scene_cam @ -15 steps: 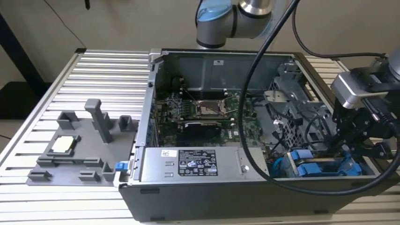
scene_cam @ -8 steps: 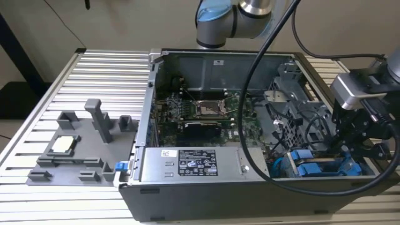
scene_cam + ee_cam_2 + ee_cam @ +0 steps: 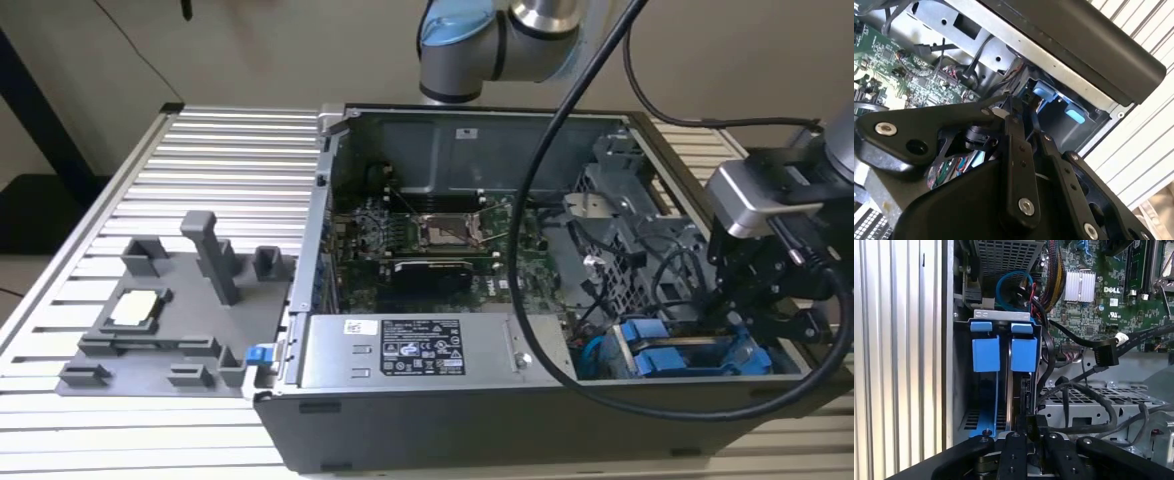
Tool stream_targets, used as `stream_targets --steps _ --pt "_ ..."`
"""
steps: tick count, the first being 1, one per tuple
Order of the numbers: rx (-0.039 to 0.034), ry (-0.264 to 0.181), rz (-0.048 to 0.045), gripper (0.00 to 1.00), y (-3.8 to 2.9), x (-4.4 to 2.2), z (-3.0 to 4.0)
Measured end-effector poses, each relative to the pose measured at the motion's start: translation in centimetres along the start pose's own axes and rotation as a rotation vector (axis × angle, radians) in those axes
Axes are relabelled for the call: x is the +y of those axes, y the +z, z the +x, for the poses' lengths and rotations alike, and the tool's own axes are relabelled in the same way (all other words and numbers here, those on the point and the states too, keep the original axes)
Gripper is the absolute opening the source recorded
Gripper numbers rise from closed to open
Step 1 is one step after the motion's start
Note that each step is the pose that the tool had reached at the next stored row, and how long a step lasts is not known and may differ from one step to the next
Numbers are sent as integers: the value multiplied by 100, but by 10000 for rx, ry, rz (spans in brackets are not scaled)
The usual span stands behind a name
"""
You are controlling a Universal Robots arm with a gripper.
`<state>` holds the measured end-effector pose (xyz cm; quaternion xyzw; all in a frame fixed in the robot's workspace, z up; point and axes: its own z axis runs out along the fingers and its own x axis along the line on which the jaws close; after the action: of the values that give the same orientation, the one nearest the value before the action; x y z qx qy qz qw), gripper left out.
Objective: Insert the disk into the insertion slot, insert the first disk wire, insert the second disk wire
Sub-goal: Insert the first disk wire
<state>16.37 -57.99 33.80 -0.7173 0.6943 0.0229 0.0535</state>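
Blue plastic carrier frame and a dark edge: the disk (image 3: 1024,354) stands on edge in the grey sheet-metal insertion slot (image 3: 961,390).
In the exterior view the slot lies at the lower right of the frame, inside the open grey computer case (image 3: 441,420), with a second blue carrier (image 3: 986,354) alongside. The black gripper (image 3: 743,335) hangs just over the disk, drawn close around a black wire plug (image 3: 1030,421) at the disk's exposed edge.

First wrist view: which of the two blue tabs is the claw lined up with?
The blue tab beside the black cables, motherboard side, lines up with the claw; the other tab sits nearer the case's outer wall.
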Motion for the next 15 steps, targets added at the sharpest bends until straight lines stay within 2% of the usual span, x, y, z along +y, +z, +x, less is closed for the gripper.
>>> stream_targets --steps 3,11,12,15 --pt "2 0 0 19 25 0 4" --pt "-6 1 -1 20 36 1 20" --pt "-2 1 -1 27 32 1 20" --pt "-2 1 -3 27 -30 -2 13"
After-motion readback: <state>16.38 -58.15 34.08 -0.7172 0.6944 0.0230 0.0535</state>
